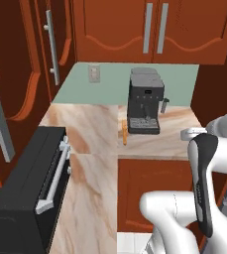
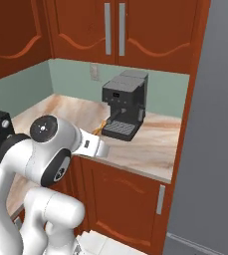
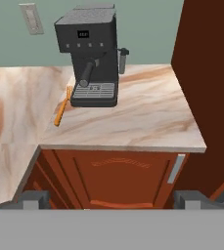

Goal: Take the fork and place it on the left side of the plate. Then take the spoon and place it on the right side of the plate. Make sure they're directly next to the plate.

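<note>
From the left base view I see the fork (image 1: 124,132), slim and orange, lying on the marble counter (image 1: 90,129) at nine o'clock of the coffee machine (image 1: 144,100). In the right base view it peeks out at the machine's eight o'clock. In the hand view my gripper (image 3: 112,199) stands released, holding nothing, short tines pointing toward twelve.

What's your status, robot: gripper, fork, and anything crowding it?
Gripper open, empty, back off the counter edge. Fork flat on the counter, untouched. Coffee machine tight against the fork's right side.
</note>
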Tool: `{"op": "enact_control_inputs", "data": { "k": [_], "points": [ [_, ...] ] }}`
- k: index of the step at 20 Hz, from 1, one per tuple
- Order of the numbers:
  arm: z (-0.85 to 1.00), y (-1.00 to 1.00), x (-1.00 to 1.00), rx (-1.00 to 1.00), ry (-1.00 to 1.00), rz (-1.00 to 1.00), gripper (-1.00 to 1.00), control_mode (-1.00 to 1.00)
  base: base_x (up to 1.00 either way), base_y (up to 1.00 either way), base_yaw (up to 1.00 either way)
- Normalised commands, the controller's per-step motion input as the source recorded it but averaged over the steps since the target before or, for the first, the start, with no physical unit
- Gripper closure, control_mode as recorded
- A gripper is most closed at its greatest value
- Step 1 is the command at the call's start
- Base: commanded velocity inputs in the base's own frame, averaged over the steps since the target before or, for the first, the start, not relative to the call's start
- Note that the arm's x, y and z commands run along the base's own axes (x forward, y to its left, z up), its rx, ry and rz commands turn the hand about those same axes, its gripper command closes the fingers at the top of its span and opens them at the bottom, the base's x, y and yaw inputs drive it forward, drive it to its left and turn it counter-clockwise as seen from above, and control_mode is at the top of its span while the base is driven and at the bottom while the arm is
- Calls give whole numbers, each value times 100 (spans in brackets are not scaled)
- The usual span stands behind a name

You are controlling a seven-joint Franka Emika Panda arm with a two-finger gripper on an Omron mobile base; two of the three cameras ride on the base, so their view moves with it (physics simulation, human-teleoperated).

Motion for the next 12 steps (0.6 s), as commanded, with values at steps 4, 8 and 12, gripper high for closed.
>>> {"op": "enact_control_inputs", "data": {
  "k": [4,8,12],
  "points": [
    [0,0,0,0,0,0,-100,100,46,69,-26],
    [0,0,0,0,0,0,-100,100,38,83,-21],
    [0,0,0,0,0,0,-100,100,48,87,-5]
  ]
}}
